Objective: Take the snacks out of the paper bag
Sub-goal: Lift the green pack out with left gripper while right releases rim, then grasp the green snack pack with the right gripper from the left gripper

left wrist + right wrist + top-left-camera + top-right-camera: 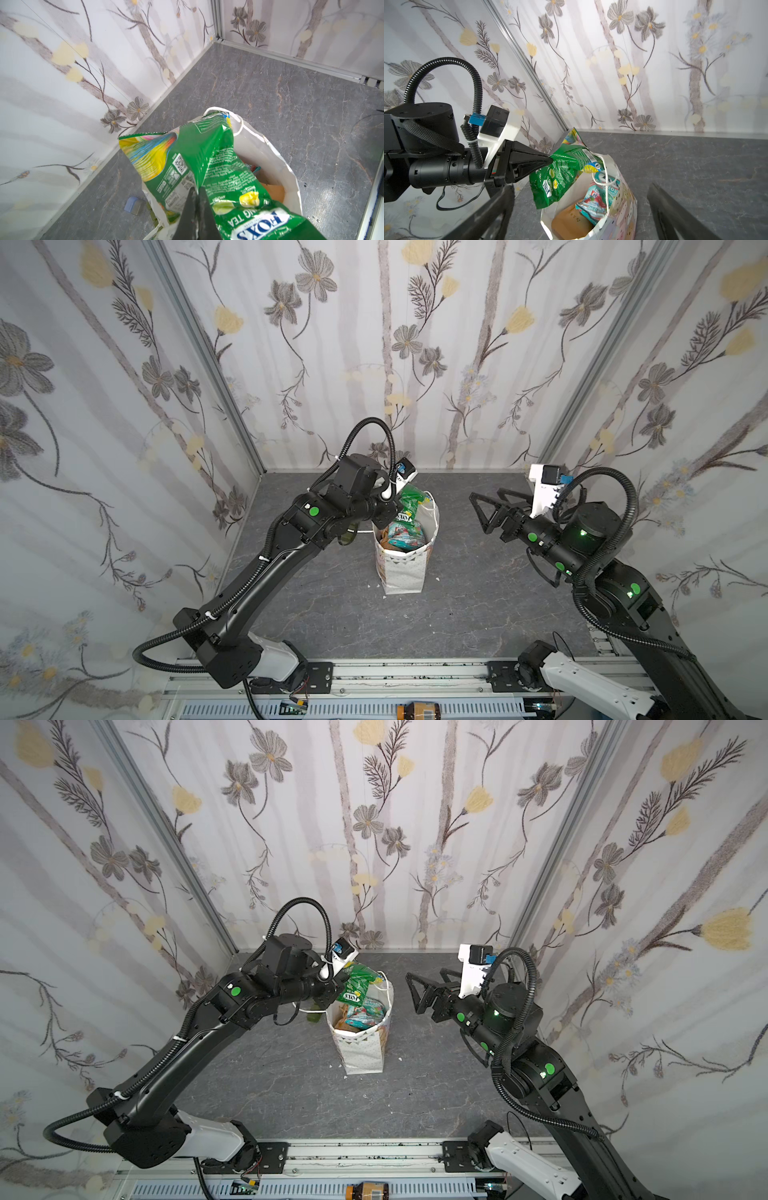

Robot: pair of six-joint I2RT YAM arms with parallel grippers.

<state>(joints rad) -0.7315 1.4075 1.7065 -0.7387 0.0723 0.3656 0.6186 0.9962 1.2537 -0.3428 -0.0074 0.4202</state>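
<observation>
The white paper bag (402,572) (362,1052) (623,209) stands upright mid-table, its mouth open. My left gripper (196,188) (549,161) is shut on the middle of a crumpled green FOX'S packet (207,149) (560,174) (409,504) (355,986), which hangs over the bag's far-left rim (276,158). Inside the bag lie teal packets (591,204) (405,533) and an orange pouch (571,220) (274,191). My right gripper (478,512) (413,992) (581,186) hovers to the right of the bag, wide open and holding nothing.
A small blue cube (132,204) and small green blocks (150,209) lie on the grey table beside the bag's left side. Flowered walls close in the back and both sides. A metal rail (415,676) runs along the front edge.
</observation>
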